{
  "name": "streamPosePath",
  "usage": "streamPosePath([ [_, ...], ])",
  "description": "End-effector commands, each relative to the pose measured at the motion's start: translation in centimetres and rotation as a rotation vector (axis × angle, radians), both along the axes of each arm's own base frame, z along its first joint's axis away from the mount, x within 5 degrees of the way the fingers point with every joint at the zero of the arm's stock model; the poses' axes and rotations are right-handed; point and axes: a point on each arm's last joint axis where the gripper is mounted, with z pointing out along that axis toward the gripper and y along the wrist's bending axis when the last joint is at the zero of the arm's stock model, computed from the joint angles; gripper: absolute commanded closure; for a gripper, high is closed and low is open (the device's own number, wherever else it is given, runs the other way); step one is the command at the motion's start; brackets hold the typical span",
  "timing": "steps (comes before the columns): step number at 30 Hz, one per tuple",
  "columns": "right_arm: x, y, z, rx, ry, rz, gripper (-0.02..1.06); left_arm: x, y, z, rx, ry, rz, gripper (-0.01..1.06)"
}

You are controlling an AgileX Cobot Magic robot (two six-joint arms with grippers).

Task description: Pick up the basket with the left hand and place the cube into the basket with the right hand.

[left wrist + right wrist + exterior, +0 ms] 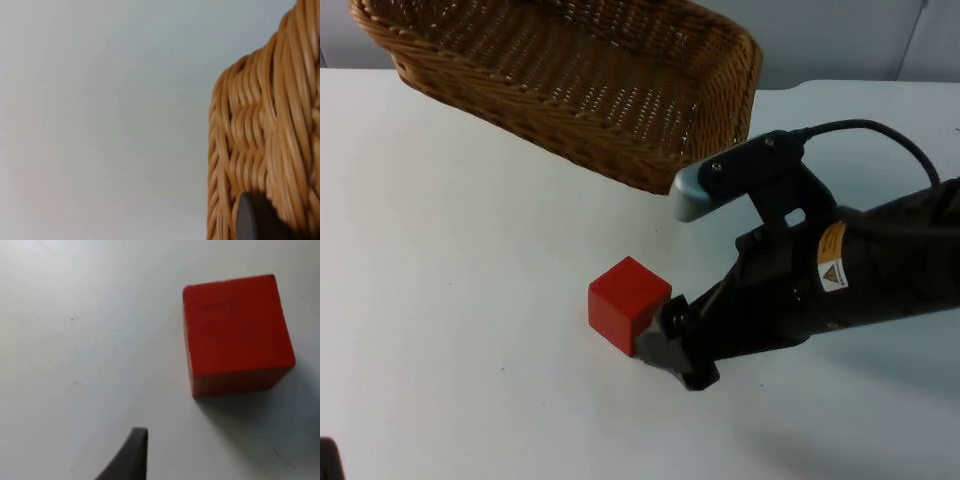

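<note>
Cube (628,303), red, lay on the white table (450,300), well short of the basket (570,80) and nearer the front edge. The basket appeared lifted and tilted above the far side of the table; the left wrist view showed its woven wall (265,140) close against a black fingertip (252,220). The left pincer seemed to have hold of the rim, but whether its fingers were closed could not be told.

The right pincer (665,350) stood low at the cube's right-hand side, one finger just beside or touching that face. In the right wrist view the cube (235,335) lay clear of the one fingertip (132,455) seen there. How wide the fingers stood could not be told; the cube was not yet gripped.

For a sound grasp, the fingers should straddle two opposite flat faces, square to them, not across a corner. The pincer should be centred before closing, or the cube might skid on the smooth table.

Bare table lay on all sides of the cube. The lift path to the basket looked unobstructed, provided the cube was raised above the near rim (660,185) before moving across.
</note>
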Motion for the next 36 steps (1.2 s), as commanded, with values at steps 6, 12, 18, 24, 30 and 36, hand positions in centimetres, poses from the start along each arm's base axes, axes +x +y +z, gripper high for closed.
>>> streamPosePath([
  [6,0.5,0.6,0.4,0.058,-0.085,0.045,0.0,-0.1,-0.3,1.3,-0.037,-0.043,0.008,1.05],
  [12,0.8,0.9,-1.1,0.046,-0.063,0.044,0.07,-0.1,-0.3,1.3,-0.037,-0.043,0.008,1.05],
  [18,1.8,1.6,-2.0,0.007,-0.033,0.039,0.31,-0.1,-0.3,1.3,-0.037,-0.043,0.008,1.05],
  [24,2.9,2.5,-1.4,0.032,-0.052,0.025,0.48,-0.1,-0.3,1.3,-0.037,-0.045,0.009,1.05],
  [30,3.1,2.7,-1.1,0.035,-0.058,0.024,0.48,-0.1,-0.3,1.3,-0.037,-0.046,0.009,1.05],
  [36,3.1,2.7,-1.2,0.036,-0.046,0.012,0.35,-0.1,-0.3,1.3,-0.037,-0.046,0.009,1.05],
])
